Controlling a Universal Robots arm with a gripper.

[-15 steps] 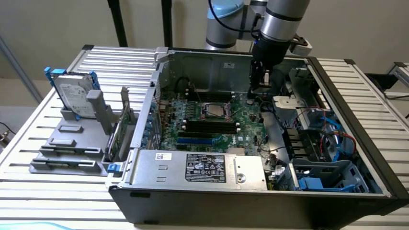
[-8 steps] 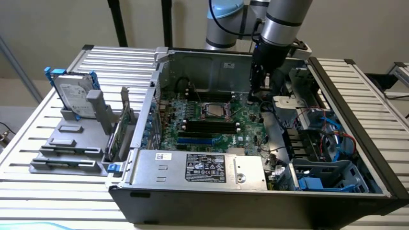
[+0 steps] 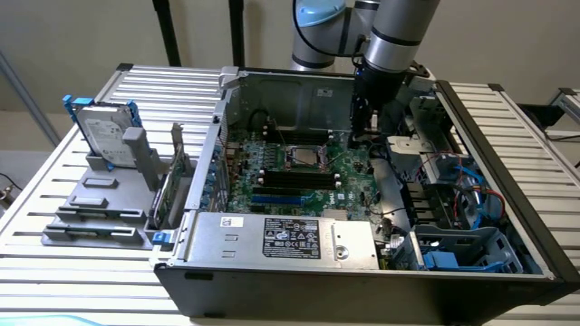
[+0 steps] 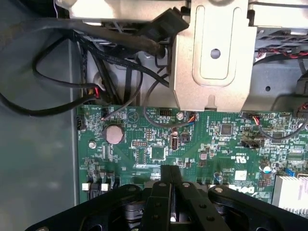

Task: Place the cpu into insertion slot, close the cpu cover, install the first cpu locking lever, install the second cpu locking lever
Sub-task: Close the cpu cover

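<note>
My fingers [image 4: 161,197] pressed together, nothing between them, over the motherboard [image 3: 349,173].
My gripper [image 3: 360,139] hangs above the green motherboard near its edge; the cpu [image 3: 305,157] lies in the insertion slot [image 3: 289,153] near the motherboard's middle, apart from my gripper.

"What lies beyond the gripper [image 3: 356,142]?"

"A plain beige wall [image 3: 73,34], lit softly and evenly, with no hard shadows on it. Two black upright poles [image 3: 166,30] stand before it, off to the exterior view's left of the gripper."

"And lower down?"

"A table [image 3: 81,272] topped with pale ribbed metal slats spreads below the gripper and out to both sides of it."

"Is any floor visible?"

"A pale strip of floor [image 3: 23,163] shows past the table's edge, far to the exterior view's left of the gripper. A slanted grey metal bar [image 3: 20,88] crosses above it. Far to the exterior view's right, a bit of metal frame [image 3: 566,109] stands beside the table."
</note>
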